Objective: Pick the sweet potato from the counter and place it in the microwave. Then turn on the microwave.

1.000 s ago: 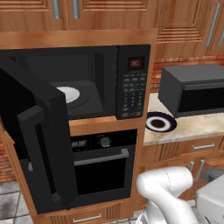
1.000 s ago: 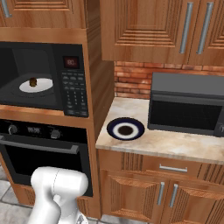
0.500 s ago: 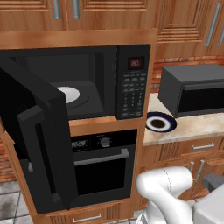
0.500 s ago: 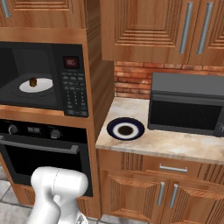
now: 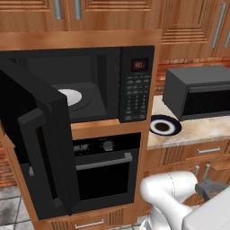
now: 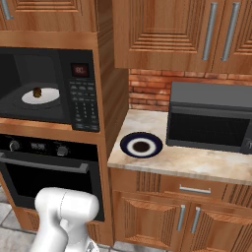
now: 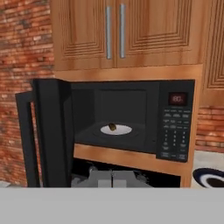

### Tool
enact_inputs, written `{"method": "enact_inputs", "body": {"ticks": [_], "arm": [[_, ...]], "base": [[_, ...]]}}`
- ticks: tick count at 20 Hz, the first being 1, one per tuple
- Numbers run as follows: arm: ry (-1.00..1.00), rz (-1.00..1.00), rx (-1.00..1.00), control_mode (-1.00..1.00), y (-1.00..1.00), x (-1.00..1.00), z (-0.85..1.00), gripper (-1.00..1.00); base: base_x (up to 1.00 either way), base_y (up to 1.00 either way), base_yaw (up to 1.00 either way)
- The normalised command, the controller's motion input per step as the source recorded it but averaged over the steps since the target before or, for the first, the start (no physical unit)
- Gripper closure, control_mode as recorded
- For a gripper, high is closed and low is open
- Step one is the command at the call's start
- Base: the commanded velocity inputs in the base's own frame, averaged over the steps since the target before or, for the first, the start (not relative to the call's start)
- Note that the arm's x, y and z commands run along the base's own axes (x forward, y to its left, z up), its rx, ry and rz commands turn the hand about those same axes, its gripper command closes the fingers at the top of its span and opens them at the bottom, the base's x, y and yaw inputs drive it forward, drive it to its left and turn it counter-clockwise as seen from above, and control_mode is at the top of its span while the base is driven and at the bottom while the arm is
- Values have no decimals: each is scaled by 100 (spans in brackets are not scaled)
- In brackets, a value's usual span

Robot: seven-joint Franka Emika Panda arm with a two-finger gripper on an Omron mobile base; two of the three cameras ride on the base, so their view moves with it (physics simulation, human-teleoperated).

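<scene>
The sweet potato (image 6: 37,92) is a small dark lump resting on the white turntable (image 5: 72,96) inside the black microwave (image 5: 137,85). In the hand view the sweet potato (image 7: 112,127) sits at the centre of the cavity. The microwave door (image 5: 40,143) is swung wide open to the left, and the red display is lit above the keypad (image 6: 83,101). My gripper (image 7: 112,178) is well back from the microwave, level with its lower edge. Its fingertips look closed together with nothing between them. The beige counter (image 6: 197,160) lies to the right.
A round blue-rimmed plate (image 6: 141,145) lies on the counter beside the microwave column. A smaller dark grey box appliance (image 6: 211,118) stands behind it. The black oven (image 5: 105,166) with knobs sits below the microwave. The open door (image 7: 48,131) juts out at the left.
The hand at the lower right of the left base view has drifted slightly down and left. Nothing else has moved.
</scene>
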Motion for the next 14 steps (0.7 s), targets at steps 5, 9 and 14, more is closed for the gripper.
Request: {"method": "enact_inputs", "body": {"ticks": [5,9,14], "arm": [[-8,-2,0,-100,19,-2,1,100],[-5,-2,0,-100,22,0,0,100],[-5,-2,0,-100,22,0,0,100]], "base": [[0,0,0],[0,0,0],[0,0,0]]}}
